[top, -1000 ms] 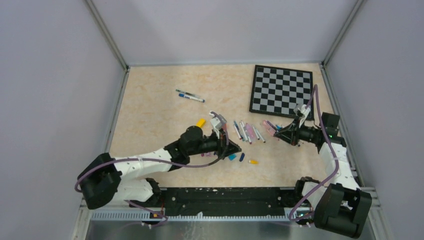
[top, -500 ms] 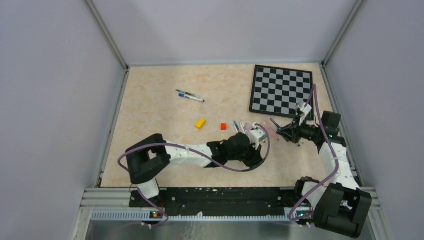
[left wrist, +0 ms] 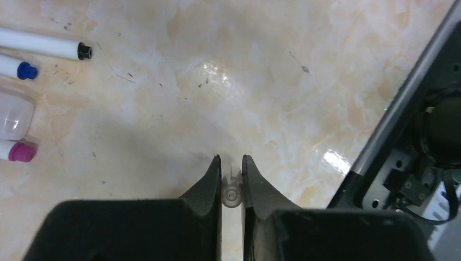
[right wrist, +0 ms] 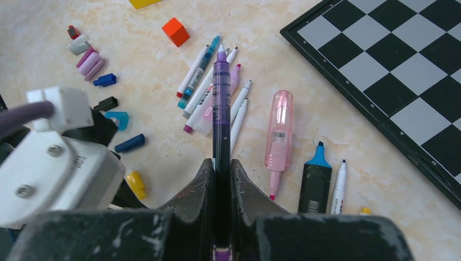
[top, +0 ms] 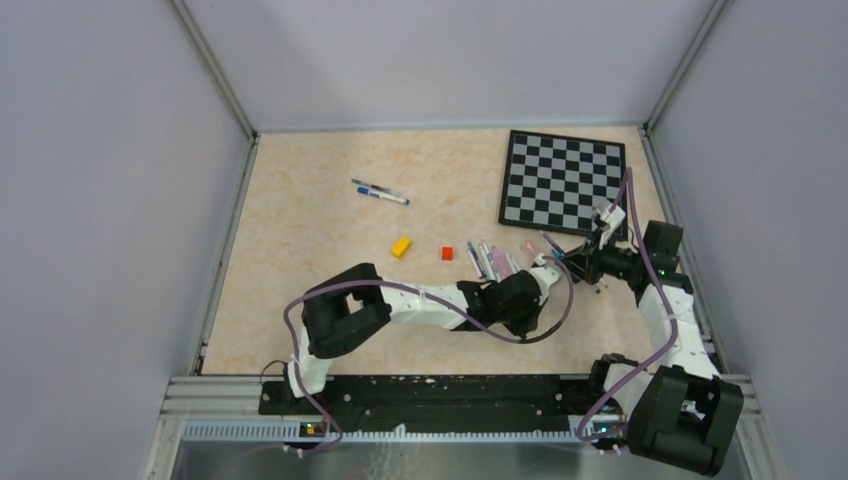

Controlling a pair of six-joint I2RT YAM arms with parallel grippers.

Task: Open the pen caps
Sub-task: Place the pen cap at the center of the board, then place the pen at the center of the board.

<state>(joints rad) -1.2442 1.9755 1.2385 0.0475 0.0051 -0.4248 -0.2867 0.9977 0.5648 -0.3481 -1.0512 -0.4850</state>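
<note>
The purple pen (right wrist: 221,103) is clamped lengthwise between the fingers of the right gripper (right wrist: 221,163), which is closed tight on its barrel. In the right wrist view its bare lilac tip points to 12 o'clock. Under the tip, a bunch of white-barrelled pens (right wrist: 204,89) lies fanned on the table (right wrist: 369,163). A pink highlighter (right wrist: 279,130) lies just beside the purple pen at 3 o'clock. A black highlighter (right wrist: 314,185) with a blue tip sits at 4 o'clock, with a thin white pen next to it. The loose pen caps (right wrist: 104,80) are scattered from 10 round to 8 o'clock: red, grey, pink, blue, black, cyan, dark blue and yellow. Some of them lie close against the left arm's white wrist housing (right wrist: 54,163). A red cube (right wrist: 175,31) sits at 11 o'clock and the chessboard (right wrist: 391,60) at 2 o'clock. In the left wrist view the left gripper (left wrist: 231,161) has its fingers drawn narrow, pinching a pale round piece (left wrist: 232,194) seen end-on; I cannot tell whether it is a cap. At 10 o'clock from it, a black-ended pen (left wrist: 43,44) lies at the frame's edge. From above, the left arm reaches towards 3 o'clock, putting both grippers near each other at 6 o'clock of the chessboard. A yellow block (top: 401,246) lies at 9 o'clock of the bunch, and two blue-marked pens (top: 380,191) lie side by side at 10 o'clock.
</note>
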